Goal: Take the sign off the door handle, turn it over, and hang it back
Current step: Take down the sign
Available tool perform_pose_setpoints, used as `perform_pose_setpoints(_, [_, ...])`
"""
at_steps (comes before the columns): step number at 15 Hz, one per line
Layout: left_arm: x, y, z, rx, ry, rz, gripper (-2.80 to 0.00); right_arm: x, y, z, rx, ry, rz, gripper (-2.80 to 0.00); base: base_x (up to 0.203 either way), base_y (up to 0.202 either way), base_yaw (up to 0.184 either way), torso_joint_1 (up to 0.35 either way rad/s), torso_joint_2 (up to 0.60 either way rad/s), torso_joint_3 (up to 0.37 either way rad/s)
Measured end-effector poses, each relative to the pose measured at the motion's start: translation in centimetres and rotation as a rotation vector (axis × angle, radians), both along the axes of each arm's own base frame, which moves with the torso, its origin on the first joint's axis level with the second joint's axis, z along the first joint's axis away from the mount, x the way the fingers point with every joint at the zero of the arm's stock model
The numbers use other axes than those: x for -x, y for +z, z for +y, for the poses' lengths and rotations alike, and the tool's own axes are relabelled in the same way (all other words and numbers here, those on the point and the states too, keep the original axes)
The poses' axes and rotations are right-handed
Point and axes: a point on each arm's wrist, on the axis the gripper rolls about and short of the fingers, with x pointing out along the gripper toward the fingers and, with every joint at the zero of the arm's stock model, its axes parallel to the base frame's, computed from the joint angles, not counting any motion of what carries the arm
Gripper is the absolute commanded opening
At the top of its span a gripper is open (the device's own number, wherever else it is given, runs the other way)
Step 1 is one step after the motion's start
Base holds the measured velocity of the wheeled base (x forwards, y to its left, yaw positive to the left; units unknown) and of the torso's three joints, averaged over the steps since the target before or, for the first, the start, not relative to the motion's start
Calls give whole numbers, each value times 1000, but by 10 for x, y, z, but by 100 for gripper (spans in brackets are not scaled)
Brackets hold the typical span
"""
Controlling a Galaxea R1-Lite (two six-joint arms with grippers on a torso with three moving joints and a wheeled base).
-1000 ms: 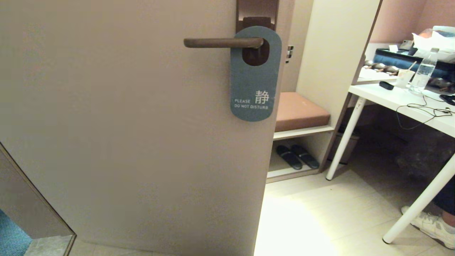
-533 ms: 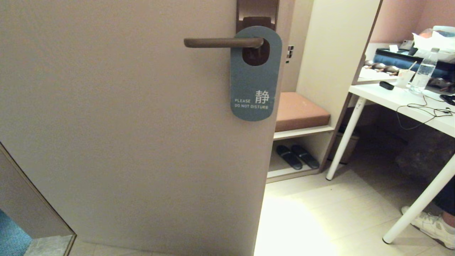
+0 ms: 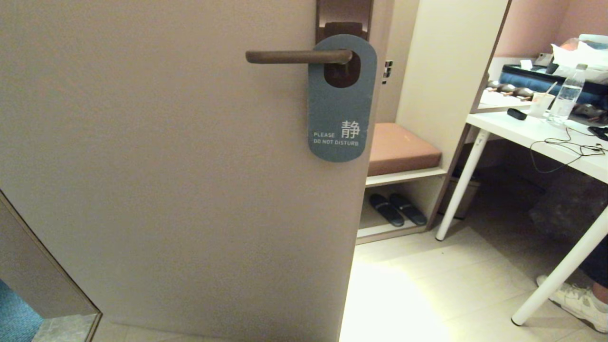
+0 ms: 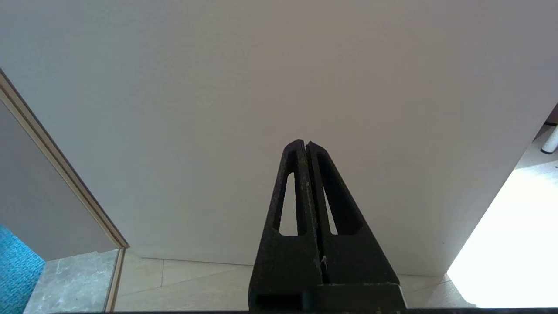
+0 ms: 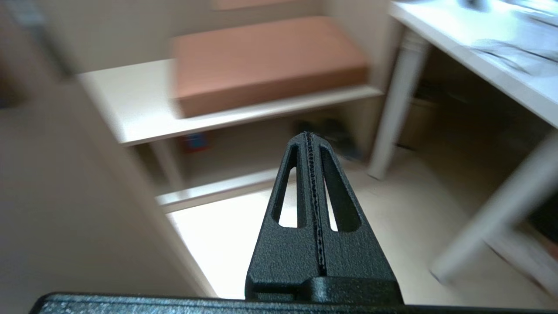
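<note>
So far nothing is in hand: the sign [image 3: 341, 97] hangs on the handle [image 3: 298, 57], its oval hole looped over the lever close to the backplate [image 3: 344, 16], at the right edge of the door [image 3: 166, 166]. Its grey-blue "PLEASE DO NOT DISTURB" face looks outward, and the card lies flat against the door because it hangs only by the top of the hole. That loose fit suggests it can be slid left along the lever and off the free end, which is the only open way out.

Neither arm shows in the head view. The left gripper [image 4: 306, 146] has its fingers pressed together on nothing and points at the bare lower part of the door, low and well apart from the sign, near the door's bottom edge and the floor; it looks parked. The right gripper [image 5: 308, 136] is likewise closed and empty, aimed past the door's edge toward the cushioned bench [image 5: 268, 61] and the shelf [image 5: 209, 189] beneath it, with a white table leg [image 5: 394, 104] to the right. Its view is smeared, so I judge it to be the arm in motion, probably starting toward the sign. It would have to open before it can pinch the card's lower edge.
</note>
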Motion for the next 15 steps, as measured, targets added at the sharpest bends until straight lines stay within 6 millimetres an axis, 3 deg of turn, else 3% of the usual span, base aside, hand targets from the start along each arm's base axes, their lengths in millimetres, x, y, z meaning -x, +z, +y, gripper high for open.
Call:
perform_pose_setpoints(7, [0,0,0,0,0,0,-280,-52,0,12,-54,537,10,-280,0,0,0,0,0,0])
perform_pose_setpoints(12, [0,0,0,0,0,0,-280,-84,14,21,-109,1051,-7,-280,0,0,0,0,0,0])
perform_pose_setpoints(15, [0,0,0,-1,-1,0,-280,-110,15,23,-105,1186,-7,-280,0,0,0,0,0,0])
